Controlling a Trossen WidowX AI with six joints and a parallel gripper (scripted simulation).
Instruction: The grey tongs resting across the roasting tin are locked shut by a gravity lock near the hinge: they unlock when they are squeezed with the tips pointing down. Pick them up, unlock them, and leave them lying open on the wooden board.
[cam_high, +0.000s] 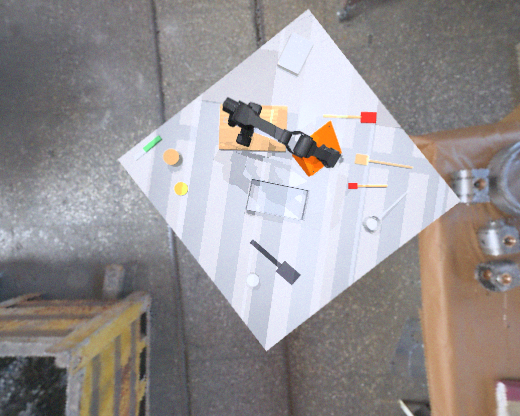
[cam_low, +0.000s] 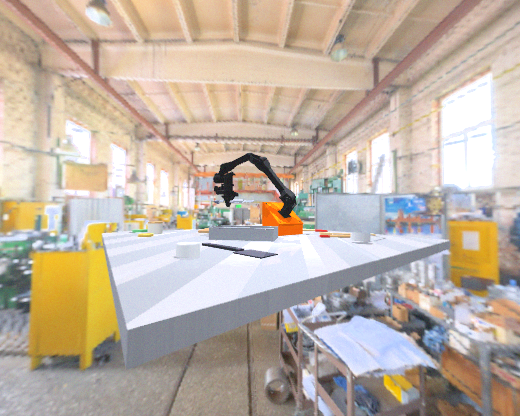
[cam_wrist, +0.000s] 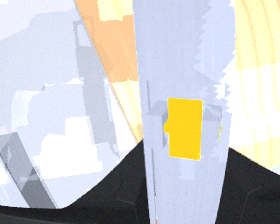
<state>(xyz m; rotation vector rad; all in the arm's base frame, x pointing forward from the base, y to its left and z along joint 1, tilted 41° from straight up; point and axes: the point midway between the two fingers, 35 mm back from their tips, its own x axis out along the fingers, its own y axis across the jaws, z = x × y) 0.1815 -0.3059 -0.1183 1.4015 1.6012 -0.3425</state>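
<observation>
My gripper is shut on the grey tongs, which run lengthwise through the wrist view between the black fingers. A yellow block shows at the middle of the tongs. The gripper points down and holds them in the air over the wooden board. The tongs' tips are out of the wrist view, and whether the lock is engaged cannot be told. The grey roasting tin stands on the table beside the board, with nothing resting across it. The fingertips are hidden in the top view.
The orange base block is right of the board. A dark spatula and a white cylinder are beyond the tin. A round wooden piece and a yellow disc are on the left. Several long-handled tools lie right.
</observation>
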